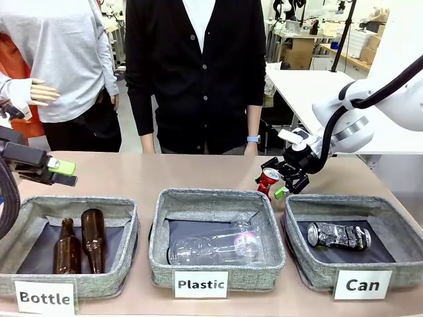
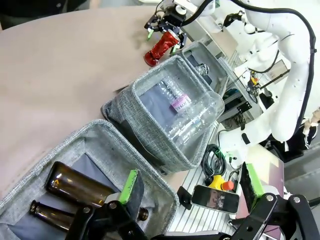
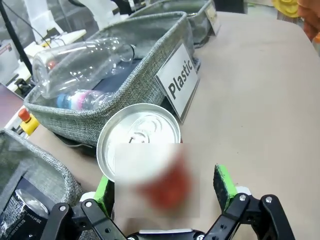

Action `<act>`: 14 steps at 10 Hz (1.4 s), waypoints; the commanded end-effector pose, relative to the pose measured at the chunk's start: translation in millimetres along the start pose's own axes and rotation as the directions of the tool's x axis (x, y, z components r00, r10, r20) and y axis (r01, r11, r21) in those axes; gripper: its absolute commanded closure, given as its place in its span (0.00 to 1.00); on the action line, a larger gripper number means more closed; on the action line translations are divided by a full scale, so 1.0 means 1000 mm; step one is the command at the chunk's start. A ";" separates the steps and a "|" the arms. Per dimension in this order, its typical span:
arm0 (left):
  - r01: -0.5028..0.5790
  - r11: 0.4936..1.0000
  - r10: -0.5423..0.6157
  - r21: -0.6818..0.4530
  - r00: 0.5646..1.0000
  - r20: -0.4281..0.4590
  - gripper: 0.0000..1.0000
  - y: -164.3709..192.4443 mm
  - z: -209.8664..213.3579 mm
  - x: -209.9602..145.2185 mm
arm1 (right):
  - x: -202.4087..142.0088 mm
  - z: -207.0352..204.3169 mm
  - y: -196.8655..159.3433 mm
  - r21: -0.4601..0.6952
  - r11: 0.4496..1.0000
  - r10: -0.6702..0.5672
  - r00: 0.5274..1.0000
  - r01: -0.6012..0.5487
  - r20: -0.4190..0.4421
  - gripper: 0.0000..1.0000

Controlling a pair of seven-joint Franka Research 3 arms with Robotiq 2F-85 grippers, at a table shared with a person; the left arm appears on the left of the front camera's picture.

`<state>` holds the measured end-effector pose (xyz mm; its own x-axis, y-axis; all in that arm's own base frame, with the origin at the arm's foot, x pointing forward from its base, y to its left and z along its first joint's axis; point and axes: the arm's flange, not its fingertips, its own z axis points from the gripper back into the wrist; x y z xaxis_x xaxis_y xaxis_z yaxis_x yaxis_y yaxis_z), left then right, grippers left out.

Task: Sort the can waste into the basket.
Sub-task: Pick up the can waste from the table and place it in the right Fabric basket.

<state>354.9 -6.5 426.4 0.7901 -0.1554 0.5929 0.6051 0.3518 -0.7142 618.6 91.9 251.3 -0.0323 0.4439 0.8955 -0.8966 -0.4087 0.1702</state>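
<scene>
My right gripper point(image 1: 281, 177) is shut on the red can point(image 1: 269, 178), which it holds tilted just above the table behind the gap between the middle and right baskets. From the right wrist, the can's silver top point(image 3: 139, 140) faces the camera between the green pads. The black-and-silver can point(image 1: 338, 235) lies crushed on its side in the "Can" basket point(image 1: 396, 214), also glimpsed at the right wrist view's lower left point(image 3: 22, 210). My left gripper point(image 1: 63, 173) hovers open over the far left of the table, above the "Bottle" basket point(image 2: 30, 195).
The "Plastic" basket point(image 1: 158, 231) in the middle holds clear plastic bottles point(image 1: 218, 247). Two brown glass bottles point(image 1: 82, 244) lie in the "Bottle" basket point(image 1: 20, 214). A person in a black cardigan point(image 1: 198, 72) stands at the far side. Bare table lies behind the baskets.
</scene>
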 end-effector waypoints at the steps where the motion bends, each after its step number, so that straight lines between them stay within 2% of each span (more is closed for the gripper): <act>1: 0.002 1.000 -0.002 -0.007 1.000 -0.002 0.00 -0.001 0.000 -0.001 | 0.006 0.002 -0.008 0.029 1.000 -0.009 1.000 0.009 -0.004 0.00; 3: 0.002 1.000 -0.002 -0.007 1.000 -0.002 0.00 -0.001 0.000 -0.001 | 0.006 0.001 -0.008 0.047 0.999 -0.010 1.000 0.009 0.007 0.00; 4: 0.002 1.000 -0.002 -0.007 1.000 -0.002 0.00 -0.001 0.000 -0.001 | 0.006 0.001 -0.007 0.063 0.998 -0.002 1.000 0.001 0.019 0.15; 5: 0.002 1.000 -0.002 -0.007 1.000 -0.002 0.00 -0.001 0.000 -0.001 | 0.006 0.000 -0.007 0.080 0.997 0.014 1.000 -0.016 0.022 0.60; 6: 0.002 1.000 -0.002 -0.007 1.000 -0.002 0.00 -0.001 0.000 -0.001 | 0.007 0.000 -0.006 0.104 0.994 0.025 0.999 -0.029 0.040 0.75; 7: 0.002 1.000 -0.002 -0.007 1.000 -0.002 0.00 -0.001 0.000 -0.001 | 0.008 -0.001 -0.006 0.119 0.992 0.033 0.998 -0.039 0.052 1.00; 10: 0.002 1.000 -0.002 -0.007 1.000 -0.002 0.00 -0.001 0.000 -0.001 | 0.008 -0.001 -0.007 0.124 0.992 0.017 0.999 -0.023 0.049 0.97; 11: 0.002 1.000 -0.002 -0.007 1.000 -0.002 0.00 -0.001 0.000 -0.001 | 0.007 -0.001 -0.007 0.122 0.992 0.012 0.999 -0.018 0.049 1.00; 14: 0.002 1.000 -0.002 -0.007 1.000 -0.002 0.00 -0.001 0.000 -0.001 | 0.015 0.005 -0.001 0.092 0.995 0.030 0.998 -0.035 0.050 1.00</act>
<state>354.9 -6.5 426.3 0.7902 -0.1555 0.5928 0.6051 0.3517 -0.7143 617.6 97.2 255.8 -0.0252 0.3913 0.9199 -0.8476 -0.4962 0.1879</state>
